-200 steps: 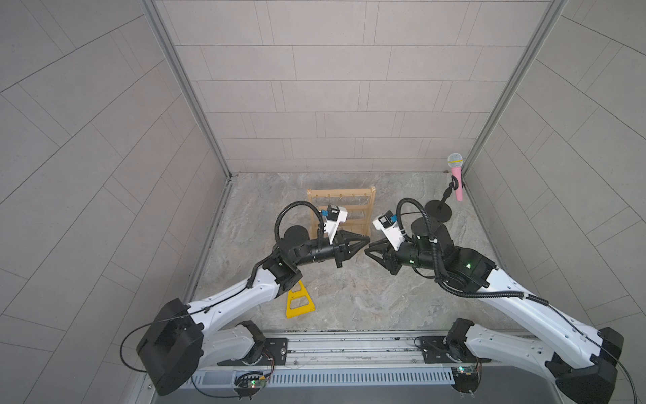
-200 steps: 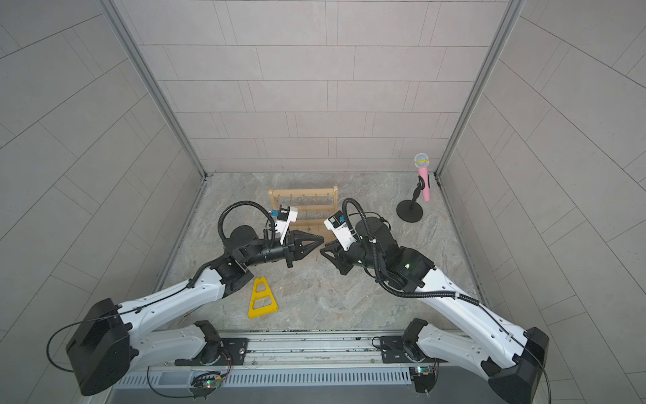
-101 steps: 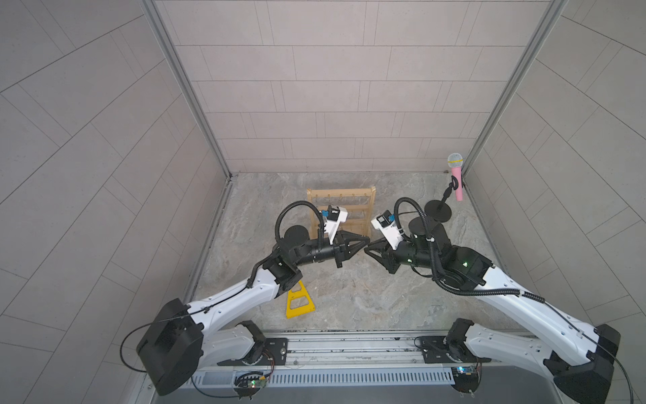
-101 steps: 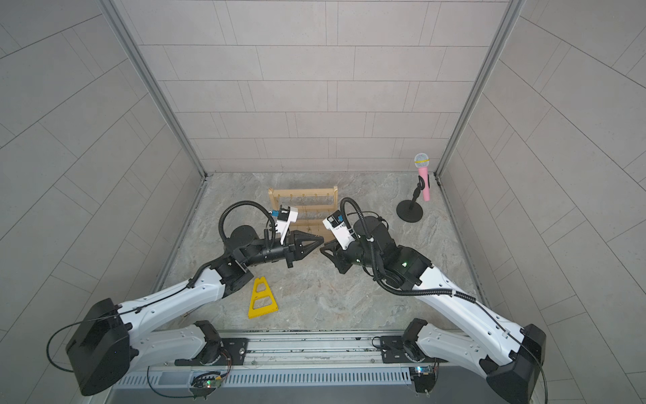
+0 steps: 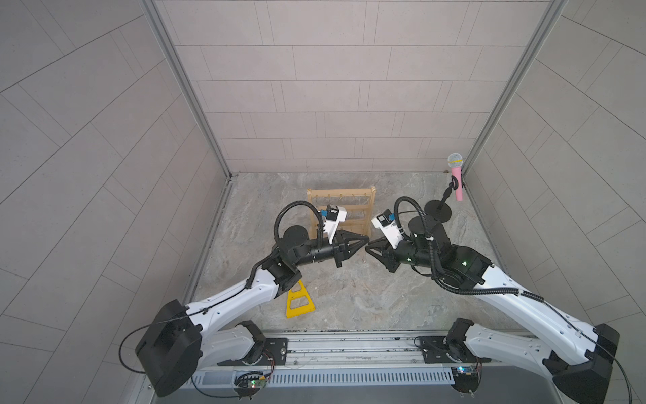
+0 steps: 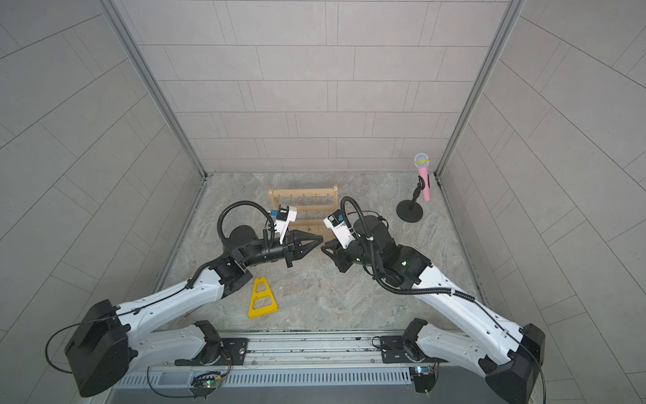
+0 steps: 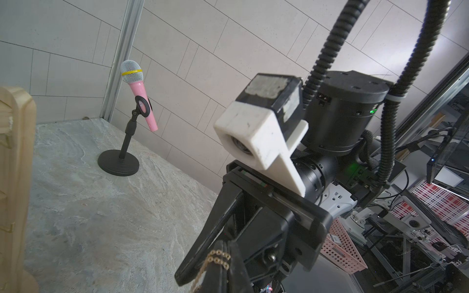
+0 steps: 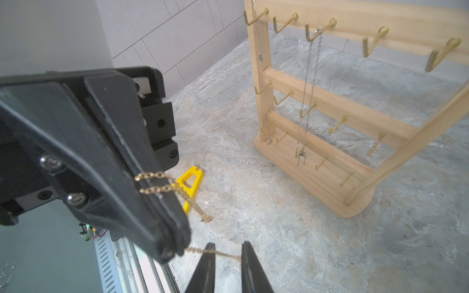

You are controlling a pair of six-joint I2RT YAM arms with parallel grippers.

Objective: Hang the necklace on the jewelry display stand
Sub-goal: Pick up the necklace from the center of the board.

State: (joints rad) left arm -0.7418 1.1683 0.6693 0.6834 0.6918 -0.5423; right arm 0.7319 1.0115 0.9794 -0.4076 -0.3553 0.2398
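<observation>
A thin gold necklace is looped over the fingers of my left gripper, which is shut on it; one loose end dangles free. The same chain shows at the left gripper's closed tips in the left wrist view. A strand runs from those tips across the narrow gap of my right gripper, whose jaws stand slightly apart around it. In both top views the left gripper and right gripper meet tip to tip above the floor, just in front of the pale wooden jewelry display stand.
Silver chains hang from the stand's top hooks. A flat yellow triangular frame lies near the left arm. A pink microphone on a black round-based stand occupies the back right corner. Tiled walls enclose three sides.
The right gripper has stayed close to the left gripper's tips. The left arm has held still.
</observation>
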